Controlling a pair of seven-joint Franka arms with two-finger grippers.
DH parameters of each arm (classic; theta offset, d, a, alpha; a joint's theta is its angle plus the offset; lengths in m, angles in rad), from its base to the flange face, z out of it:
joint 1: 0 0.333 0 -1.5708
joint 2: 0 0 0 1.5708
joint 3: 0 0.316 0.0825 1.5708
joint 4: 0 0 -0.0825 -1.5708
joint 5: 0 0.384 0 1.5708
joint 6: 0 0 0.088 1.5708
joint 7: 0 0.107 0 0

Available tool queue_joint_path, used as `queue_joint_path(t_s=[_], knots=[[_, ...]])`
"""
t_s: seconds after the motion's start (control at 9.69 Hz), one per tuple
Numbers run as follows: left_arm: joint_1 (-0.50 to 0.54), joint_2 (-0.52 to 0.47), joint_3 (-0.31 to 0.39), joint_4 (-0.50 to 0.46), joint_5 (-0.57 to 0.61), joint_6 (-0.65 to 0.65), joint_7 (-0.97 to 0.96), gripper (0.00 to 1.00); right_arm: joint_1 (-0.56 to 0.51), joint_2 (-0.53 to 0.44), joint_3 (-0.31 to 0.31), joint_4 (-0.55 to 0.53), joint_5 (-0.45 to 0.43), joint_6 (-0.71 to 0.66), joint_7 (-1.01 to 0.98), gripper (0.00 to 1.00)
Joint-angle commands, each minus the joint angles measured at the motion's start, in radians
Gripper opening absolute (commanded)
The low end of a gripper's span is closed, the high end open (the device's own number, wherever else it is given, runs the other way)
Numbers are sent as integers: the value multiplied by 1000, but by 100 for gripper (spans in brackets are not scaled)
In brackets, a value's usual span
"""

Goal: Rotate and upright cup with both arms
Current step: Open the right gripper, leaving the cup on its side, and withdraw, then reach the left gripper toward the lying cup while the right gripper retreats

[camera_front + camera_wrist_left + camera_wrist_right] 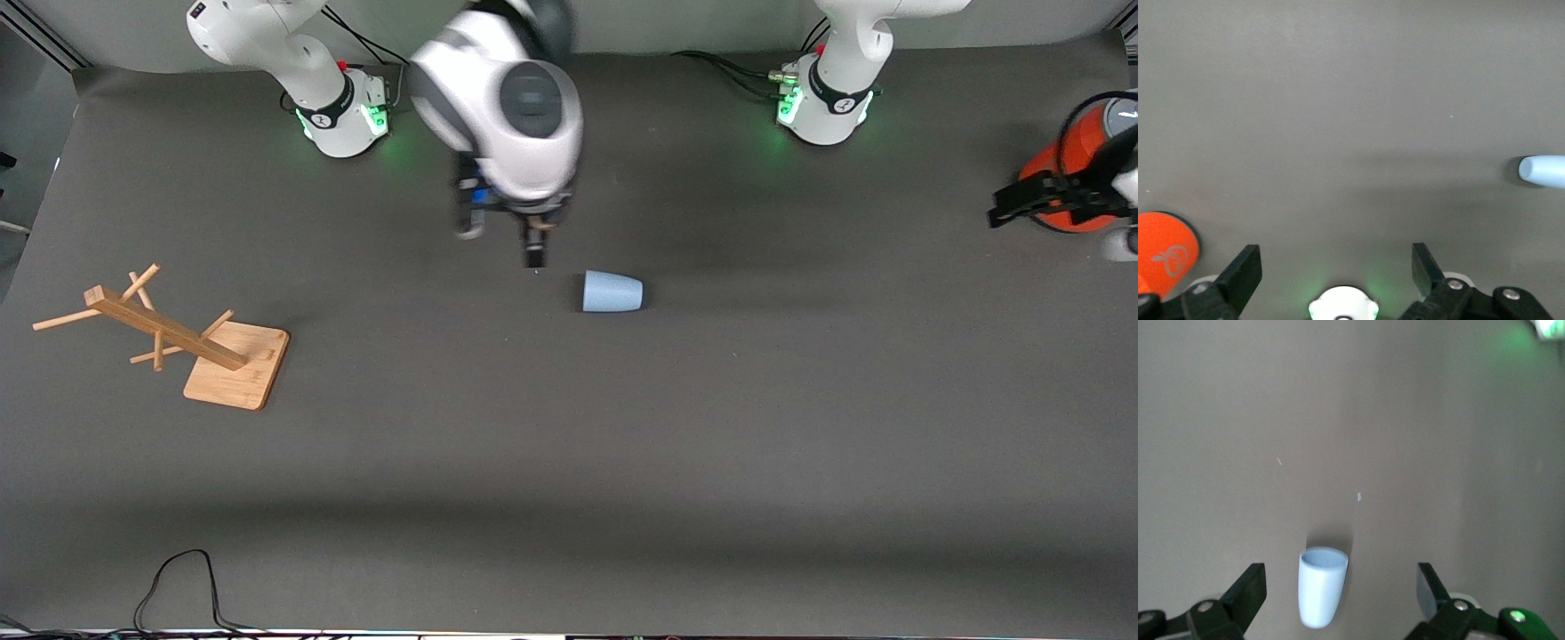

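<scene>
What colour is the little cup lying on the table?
The cup is pale blue, lying on its side on the grey table. The front view shows it best.

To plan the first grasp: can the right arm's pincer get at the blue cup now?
Probably yes. The right pincer is open above the table beside the cup, which lies on its side with nothing around it.
</scene>
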Motion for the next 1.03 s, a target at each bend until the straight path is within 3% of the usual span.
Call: queue_joint_path(t_s=[0.0,0.21,0.52,0.72,0.93], knots=[[-93,-9,0,-6,7,22,-157,100,-203,-202,47,-170,3,-20,-344,100],[-165,6,-47,-2,51,17,-295,100,-394,-293,68,-200,0,-64,-688,100],[-221,69,-204,10,126,17,-548,100,-619,-353,91,-200,-6,-89,-1130,100],[-288,170,-305,53,227,16,-757,100,-712,-365,90,-198,-39,-88,-1434,100],[-400,308,-319,150,255,19,-914,100,-769,-365,70,-192,-56,-77,-1661,100]])
